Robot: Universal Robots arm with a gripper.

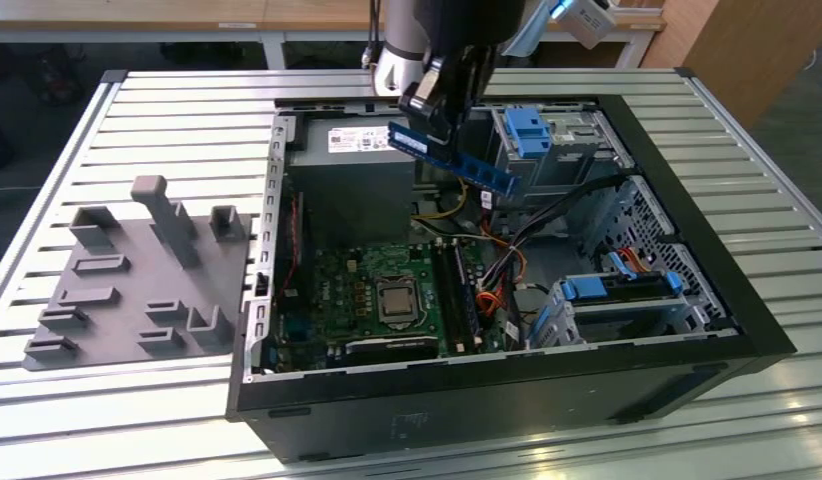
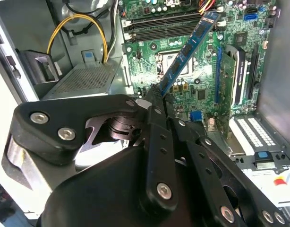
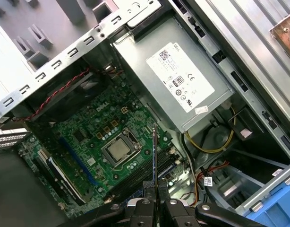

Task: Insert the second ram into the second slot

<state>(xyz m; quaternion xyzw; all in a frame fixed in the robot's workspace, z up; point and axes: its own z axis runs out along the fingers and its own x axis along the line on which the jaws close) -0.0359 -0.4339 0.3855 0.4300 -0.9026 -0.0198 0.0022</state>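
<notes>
Exterior view: my gripper (image 1: 429, 118) grips the blue memory stick (image 1: 462, 162) near its middle, tilted above the open computer case (image 1: 518, 400), well clear of the green board (image 1: 358, 290); I judge, to line it up.

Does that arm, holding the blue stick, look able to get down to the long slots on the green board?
Probably yes. The gripper holds the second ram above the open case, nothing stands between it and the memory slots, and the cables lie off to one side.
</notes>
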